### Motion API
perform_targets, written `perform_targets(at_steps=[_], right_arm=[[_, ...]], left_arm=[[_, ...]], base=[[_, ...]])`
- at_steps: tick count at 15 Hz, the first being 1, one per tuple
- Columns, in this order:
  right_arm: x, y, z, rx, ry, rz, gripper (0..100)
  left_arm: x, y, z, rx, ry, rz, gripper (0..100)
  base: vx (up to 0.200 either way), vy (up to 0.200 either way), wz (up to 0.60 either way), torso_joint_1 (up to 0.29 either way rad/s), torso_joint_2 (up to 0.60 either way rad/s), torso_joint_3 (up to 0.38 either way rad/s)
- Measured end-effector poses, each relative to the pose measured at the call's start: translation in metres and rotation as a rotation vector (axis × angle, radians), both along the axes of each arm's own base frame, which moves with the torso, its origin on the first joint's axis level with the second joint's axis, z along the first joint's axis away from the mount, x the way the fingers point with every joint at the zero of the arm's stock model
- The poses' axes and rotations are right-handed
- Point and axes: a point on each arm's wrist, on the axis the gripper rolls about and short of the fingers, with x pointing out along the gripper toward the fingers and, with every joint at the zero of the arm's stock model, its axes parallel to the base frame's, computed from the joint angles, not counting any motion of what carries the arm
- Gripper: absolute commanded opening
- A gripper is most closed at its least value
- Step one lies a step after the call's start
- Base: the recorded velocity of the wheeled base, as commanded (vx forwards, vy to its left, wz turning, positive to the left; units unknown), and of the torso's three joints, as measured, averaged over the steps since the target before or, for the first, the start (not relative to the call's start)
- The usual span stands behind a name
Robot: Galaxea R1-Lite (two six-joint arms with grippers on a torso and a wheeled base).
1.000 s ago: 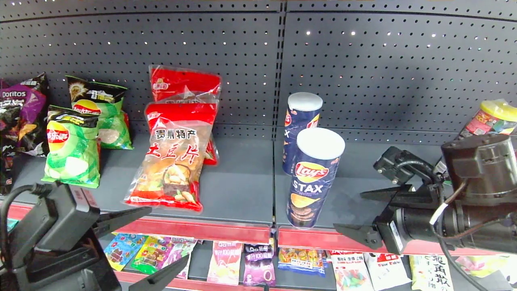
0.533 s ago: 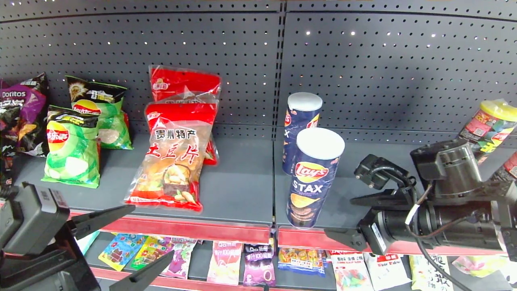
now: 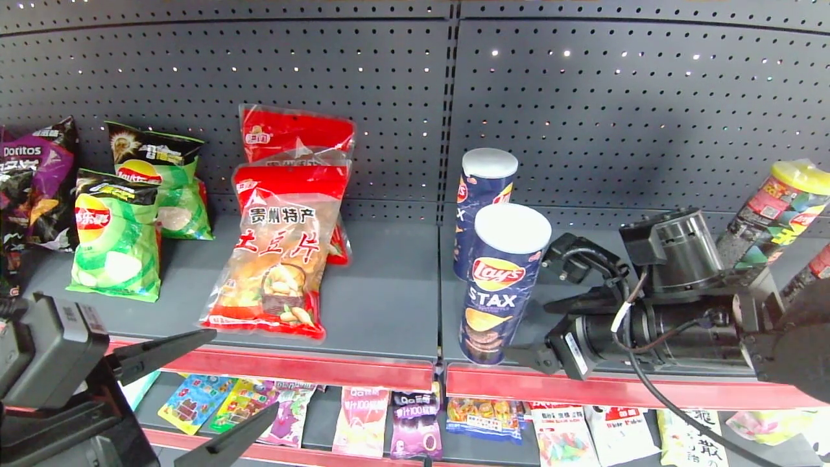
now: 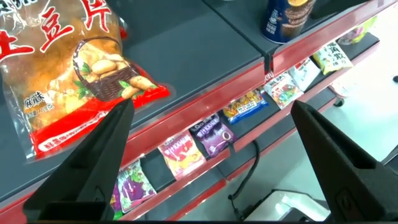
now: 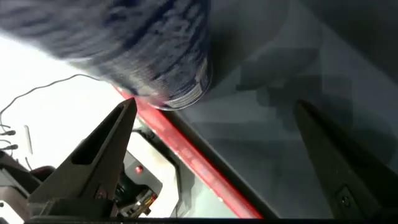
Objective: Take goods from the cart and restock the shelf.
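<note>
A dark blue chip can with a white lid [image 3: 502, 285] stands at the front of the grey shelf [image 3: 382, 305], and a second such can [image 3: 483, 194] stands behind it. My right gripper [image 3: 528, 329] is open, lying level just right of the front can, with its near fingertip by the can's base. In the right wrist view the can [image 5: 149, 50] is blurred, just beyond the open right gripper [image 5: 214, 104]. My left gripper [image 3: 245, 371] hangs open below the shelf's red front edge, holding nothing. In the left wrist view the left gripper [image 4: 211, 104] points at that edge.
Red potato chip bags [image 3: 279, 259] lie mid-shelf, green bags [image 3: 117, 237] and a purple bag [image 3: 35, 175] to the left. A yellow-lidded can [image 3: 775, 198] leans at the far right. Small candy packs [image 3: 363, 421] fill the lower shelf. Bare shelf lies between the red bags and the cans.
My right gripper has moved left along the shelf up to the front can, whose top has shifted slightly left. The left gripper moved left a little, then held still.
</note>
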Motion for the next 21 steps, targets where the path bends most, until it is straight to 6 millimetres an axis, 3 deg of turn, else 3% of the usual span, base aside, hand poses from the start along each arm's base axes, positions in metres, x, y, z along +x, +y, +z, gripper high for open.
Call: perform_targets(at_steps=[8,21], right_arm=[[0.011,-0.009,-0.005,-0.02,0.008,-0.061,100],[0.026,-0.007,-0.003,-0.022,-0.01,-0.089,100]], left_arm=[[0.001,0.0,0.0,-0.005,0.009,0.003,100],[0.001,0.0,-0.002,-0.003,0.013,0.005,100]], base=[[0.0,0.0,0.0,0.0,0.0,0.0],[0.0,0.0,0.0,0.0,0.0,0.0]])
